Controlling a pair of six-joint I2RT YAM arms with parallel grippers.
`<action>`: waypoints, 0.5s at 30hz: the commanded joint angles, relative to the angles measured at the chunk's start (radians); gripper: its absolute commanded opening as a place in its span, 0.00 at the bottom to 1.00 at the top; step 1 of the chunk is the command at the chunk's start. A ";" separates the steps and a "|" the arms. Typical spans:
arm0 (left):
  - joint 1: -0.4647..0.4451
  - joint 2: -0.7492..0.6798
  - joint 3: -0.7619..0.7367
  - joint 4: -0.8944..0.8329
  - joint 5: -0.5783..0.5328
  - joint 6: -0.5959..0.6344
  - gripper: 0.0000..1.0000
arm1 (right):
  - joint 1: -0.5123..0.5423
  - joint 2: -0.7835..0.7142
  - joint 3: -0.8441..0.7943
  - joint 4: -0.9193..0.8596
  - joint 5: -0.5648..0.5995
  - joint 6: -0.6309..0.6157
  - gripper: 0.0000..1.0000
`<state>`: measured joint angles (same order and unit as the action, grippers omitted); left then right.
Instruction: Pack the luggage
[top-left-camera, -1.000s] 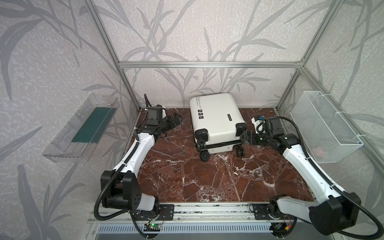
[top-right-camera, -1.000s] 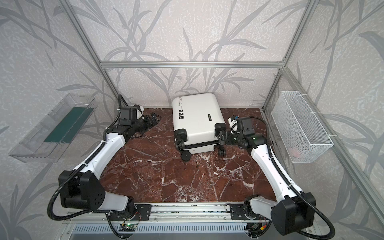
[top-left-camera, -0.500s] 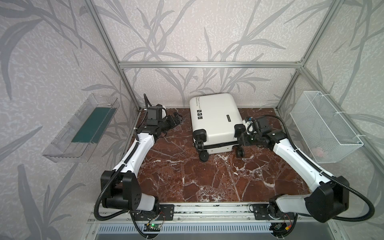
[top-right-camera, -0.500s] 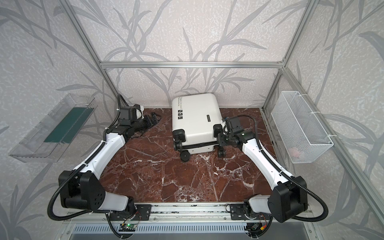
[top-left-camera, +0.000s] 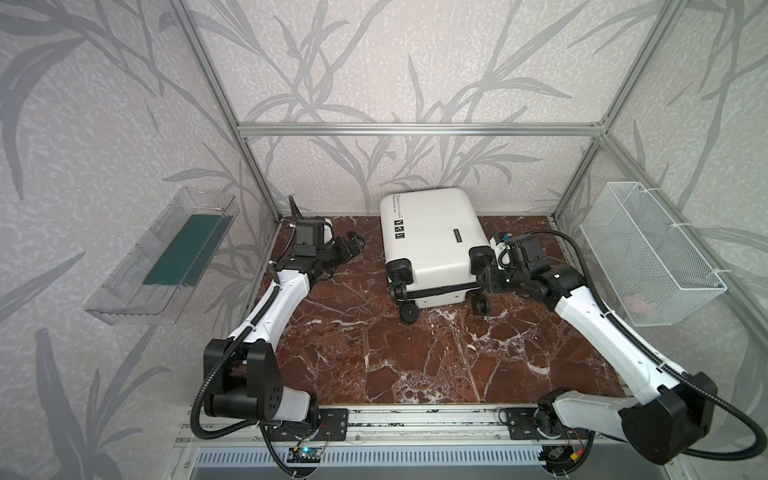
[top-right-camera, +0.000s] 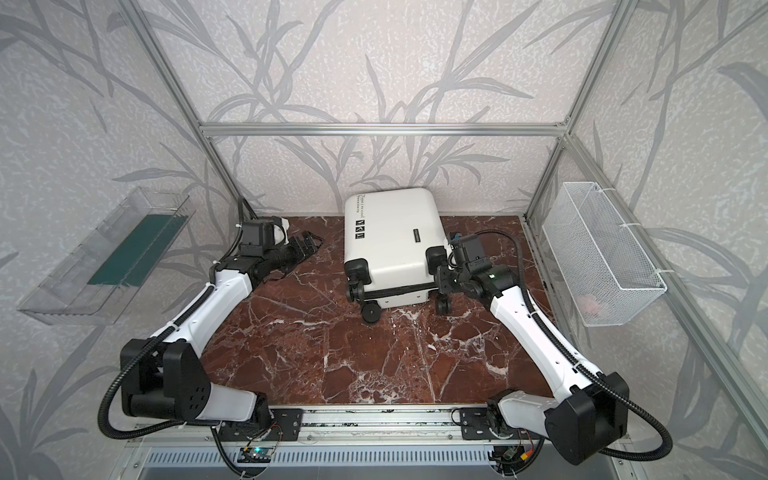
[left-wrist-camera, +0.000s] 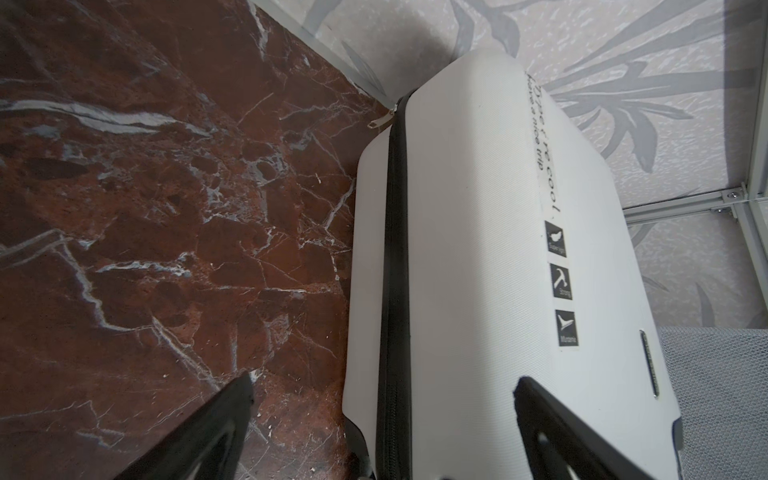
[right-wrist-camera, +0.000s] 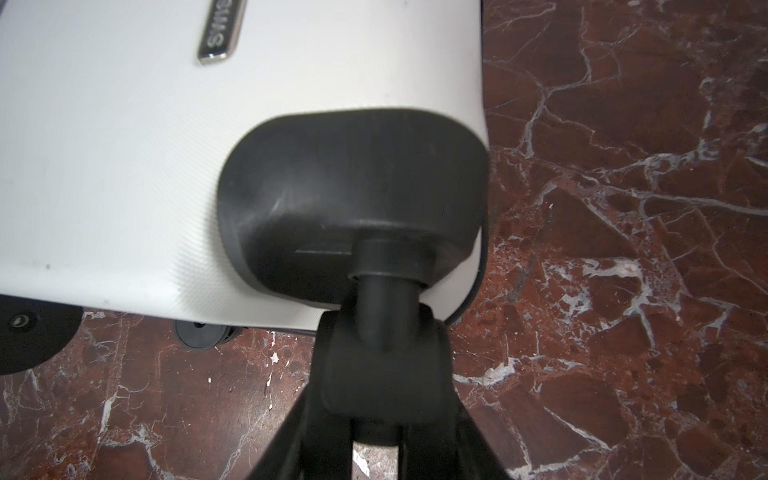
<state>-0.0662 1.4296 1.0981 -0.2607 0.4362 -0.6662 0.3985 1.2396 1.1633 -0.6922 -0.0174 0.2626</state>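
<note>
Right pincer (top-left-camera: 487, 277) has gone from standing wide beside the case to clamped partway on one caster wheel (right-wrist-camera: 386, 374). Left arm and luggage (top-left-camera: 432, 237) show no clear shift.

- Luggage: flat on its shell, closed, zipper band shut. Wheel end faces the right pincer; far end sits close to the back wall. It lies between the two pincers.
- Right pincer: a finger on each side of the wheel, stem and black corner housing straight ahead of it.
- Left pincer (top-left-camera: 354, 244): spread wide, holding nothing, near the case's long side but apart from it.
- Zipper pull (left-wrist-camera: 380, 120): at the far corner from the left pincer, by the wall.

Step in hand, as I judge it: drag or turn the case off the wall to reach that zipper. The caster likely swivels, so pull slow and low and watch for the grip twisting. Left pincer could steady the opposite side.

Surface: red-brown marbled tabletop (top-left-camera: 395, 365), smooth; the shell should slide.

Room: leaf-patterned walls, aluminium frame. Clear tray (top-left-camera: 166, 257) hangs beyond the left pincer, wire basket (top-left-camera: 648, 253) behind the right; its contents are too small to tell.
</note>
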 joint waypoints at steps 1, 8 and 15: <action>0.001 -0.046 -0.045 0.011 -0.006 -0.002 0.99 | 0.014 -0.058 0.061 -0.013 -0.042 -0.039 0.00; -0.033 -0.101 -0.198 0.072 -0.036 -0.013 0.99 | 0.014 -0.049 -0.009 0.043 -0.080 -0.003 0.00; -0.114 -0.146 -0.349 0.188 -0.127 -0.034 0.99 | 0.016 -0.055 -0.054 0.062 -0.062 0.004 0.00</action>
<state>-0.1505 1.3148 0.7856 -0.1478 0.3737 -0.6861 0.4004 1.2224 1.1076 -0.6708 -0.0338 0.2962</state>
